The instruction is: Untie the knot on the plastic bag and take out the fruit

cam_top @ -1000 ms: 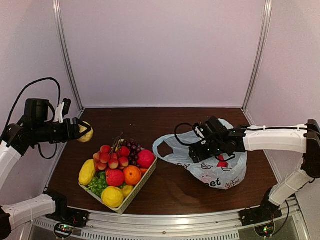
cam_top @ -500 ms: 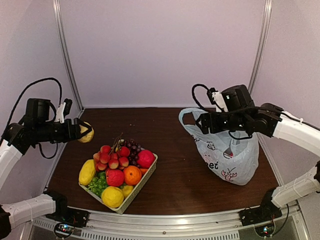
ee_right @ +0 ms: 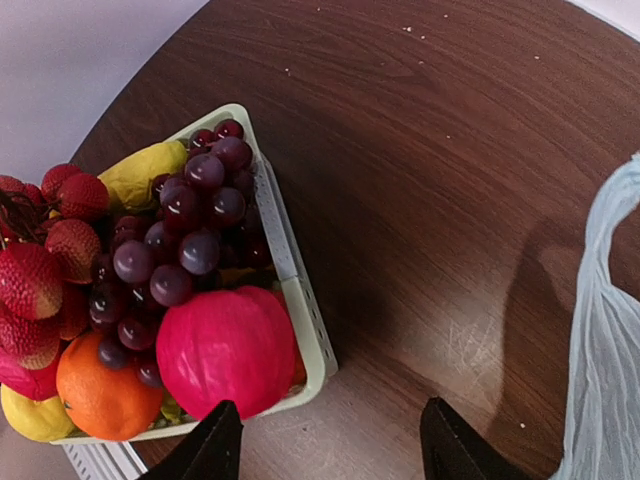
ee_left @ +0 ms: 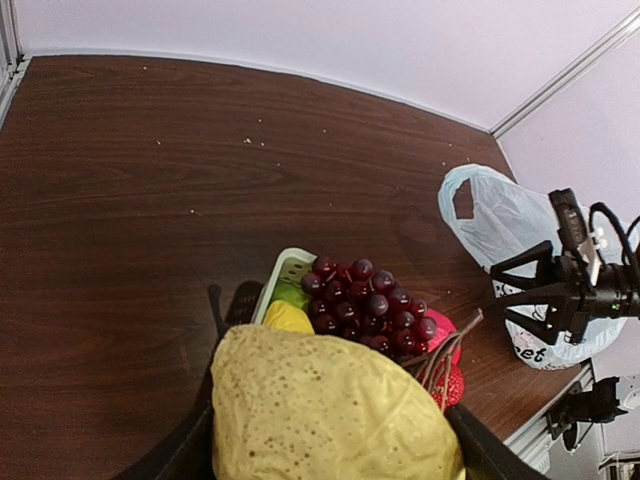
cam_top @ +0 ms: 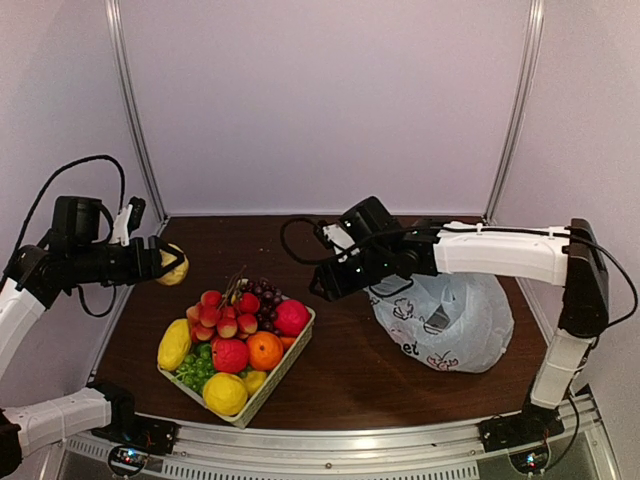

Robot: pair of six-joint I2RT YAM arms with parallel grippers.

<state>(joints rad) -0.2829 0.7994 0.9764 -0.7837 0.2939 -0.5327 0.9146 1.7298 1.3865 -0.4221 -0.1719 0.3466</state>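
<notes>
- The pale blue plastic bag [cam_top: 445,320] sat slumped on the right side of the dark wooden table [cam_top: 350,385], dark print low on its side and one loop handle [ee_left: 465,200] standing open; its contents could not be made out.
- The right gripper [ee_right: 332,447] hung over bare table between bag and basket, fingers apart with nothing between them.
- The pale green basket [ee_right: 297,300] stood well apart from the bag, heaped with dark grapes [ee_right: 180,230], a pink-red fruit [ee_right: 225,345], an orange [ee_right: 100,385] and other pieces.
- At far left, the left gripper [ee_left: 335,450] was raised above the table beyond the basket, clamped on a lumpy yellow lemon-like fruit [ee_left: 330,400].
</notes>
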